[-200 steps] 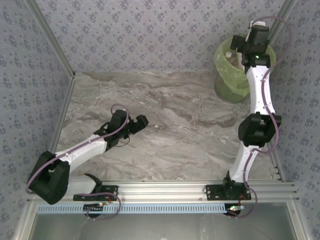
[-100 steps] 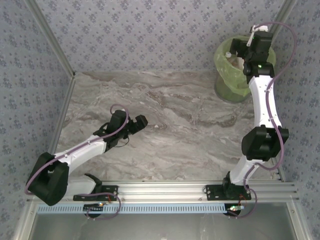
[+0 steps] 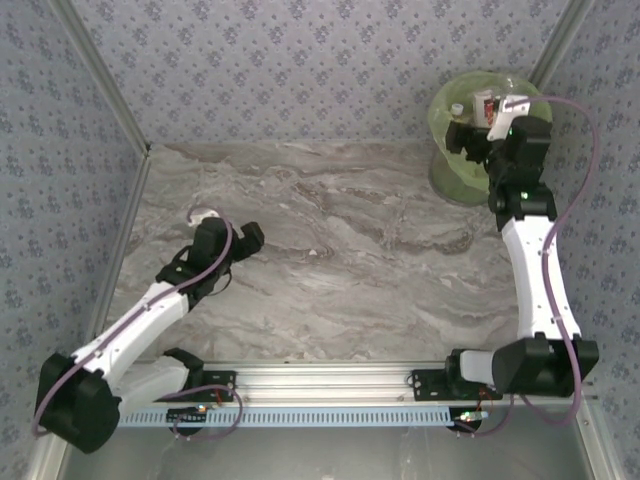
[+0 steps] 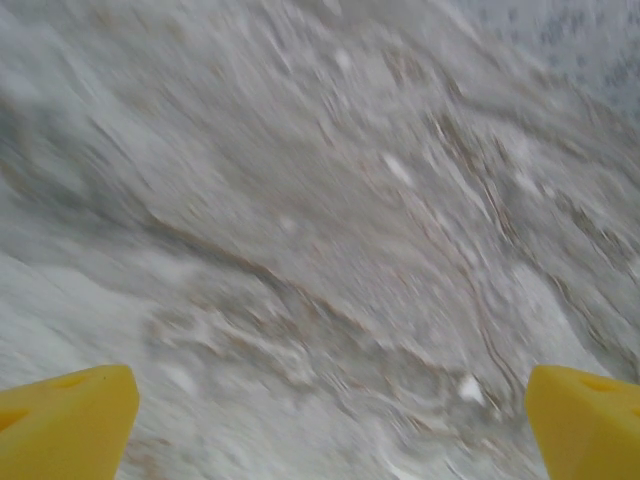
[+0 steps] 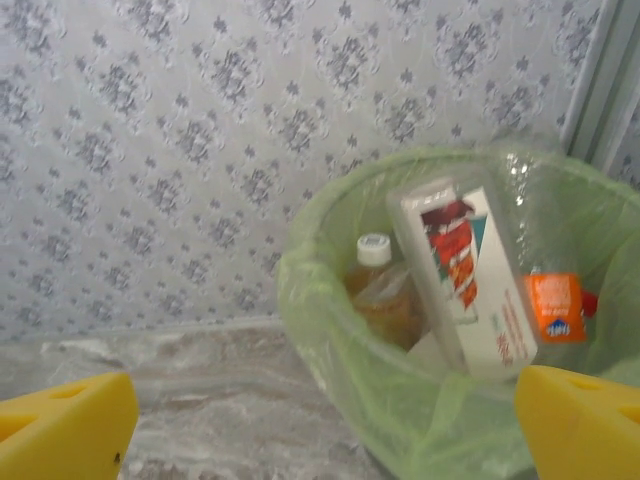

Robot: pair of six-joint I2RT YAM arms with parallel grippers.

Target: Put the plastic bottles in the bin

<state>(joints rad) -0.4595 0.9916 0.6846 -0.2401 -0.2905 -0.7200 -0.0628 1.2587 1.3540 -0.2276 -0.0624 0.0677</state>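
The bin (image 3: 452, 172), round and lined with a light-green bag, stands at the table's far right corner. Inside it lie a white carton with a red label and plastic bottles: a coppery brown one with a white cap (image 5: 377, 288) and one with an orange label (image 5: 555, 306). In the top view a white cap (image 3: 457, 110) and a red label (image 3: 487, 103) show inside the bin. My right gripper (image 3: 468, 136) (image 5: 325, 430) hovers at the bin's near rim, open and empty. My left gripper (image 3: 246, 237) (image 4: 325, 425) is open over bare marble at the table's left.
The marble tabletop (image 3: 360, 250) is enclosed by patterned walls, with aluminium posts (image 3: 100, 80) at the back corners. An aluminium rail (image 3: 330, 378) carrying both arm bases runs along the near edge. The left wrist view is motion-blurred.
The right arm has drawn back toward the near side, so its gripper went from over the bin to its near rim. The left arm swung left and back. Both grippers stayed open.
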